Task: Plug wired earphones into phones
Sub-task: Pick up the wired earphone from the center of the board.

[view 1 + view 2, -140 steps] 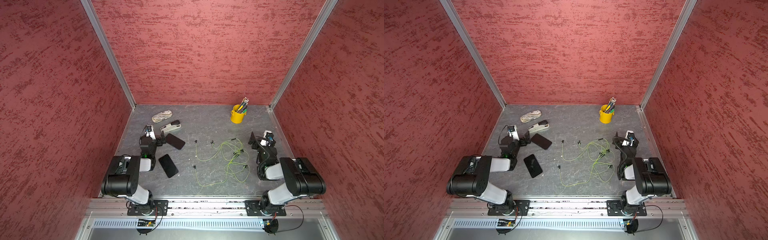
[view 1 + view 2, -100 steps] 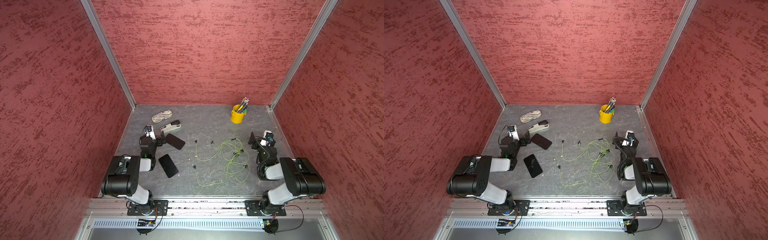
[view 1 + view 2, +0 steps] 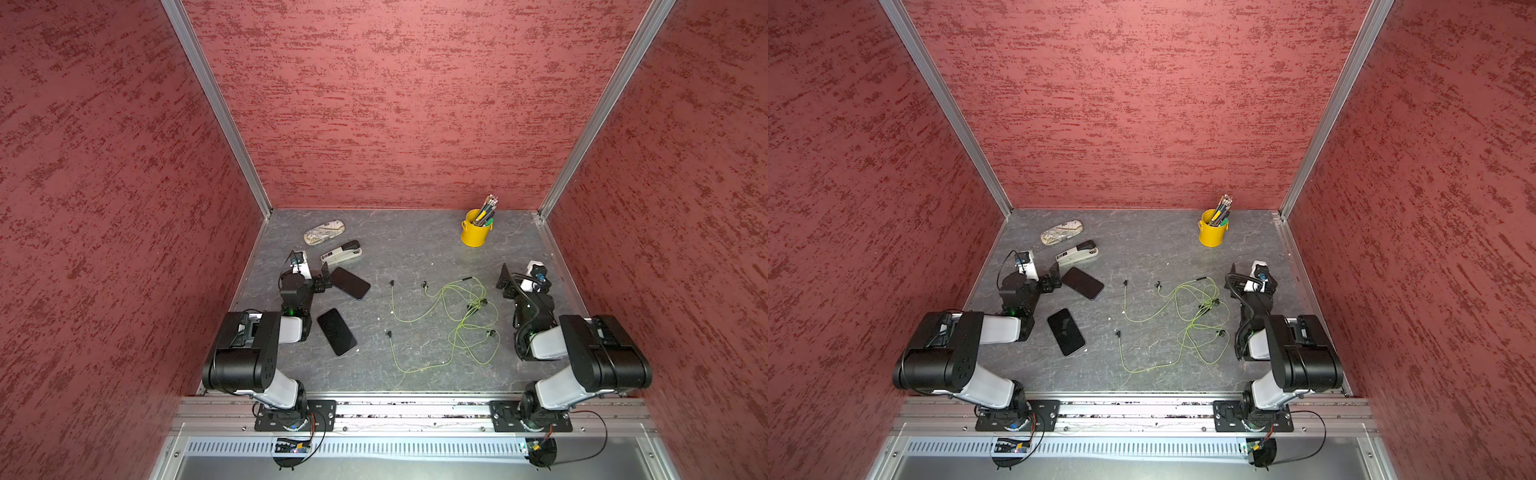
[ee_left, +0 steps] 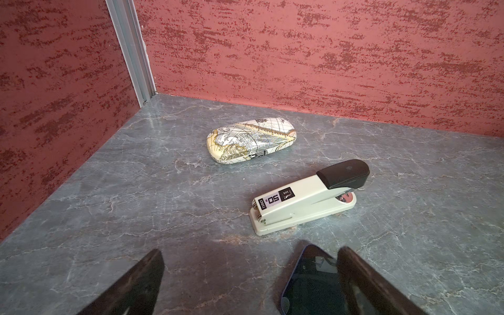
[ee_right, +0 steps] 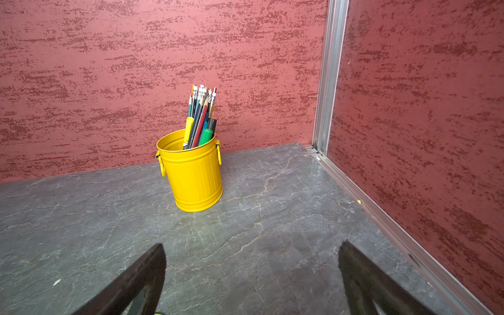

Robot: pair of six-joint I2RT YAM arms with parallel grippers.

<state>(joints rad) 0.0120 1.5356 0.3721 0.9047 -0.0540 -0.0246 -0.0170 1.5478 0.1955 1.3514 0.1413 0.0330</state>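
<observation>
Showing in both top views: grey bench [image 3: 419, 245] between red walls, both arms at the lower edge.
Phones: far phone [image 3: 350, 283] left of centre, slanted; near phone [image 3: 337, 331] just below it, apart; both flat, screens up.
Earphones [image 3: 475, 306]: two yellow-green cables in a loose tangle right of centre, well apart from both phones; two loose ends reach left toward the phones and lie on the bench.
Left hand [image 3: 327, 279]: at the far phone's left end; it does not touch the phone.
Right hand [image 3: 510, 281]: right of the tangle, apart from it, well above the bench.
Upper left of bench: case [image 3: 324, 232], stapler [image 3: 341, 254] just below it, above the far phone.
Upper right of bench: yellow bucket [image 3: 476, 230] of pencils [image 3: 487, 205].
Left wrist view, left hand [image 4: 249, 272]: two dark fingers [image 4: 131, 286] at the lower edge, spread wide, gripping nothing.
Left wrist view, far phone [image 4: 311, 283]: one corner at the bottom, between the fingers, partly hidden by the right-of-frame finger; not touching.
Left wrist view, rest: stapler [image 4: 302, 201] centre right, case [image 4: 251, 140] above it, toward the wall corner.
Right wrist view, right hand [image 5: 251, 272]: fingers spread wide at the lower corners, bare bench between them.
Right wrist view, rest: bucket [image 5: 195, 174] upright at centre, pencils [image 5: 200, 114] standing in it.
</observation>
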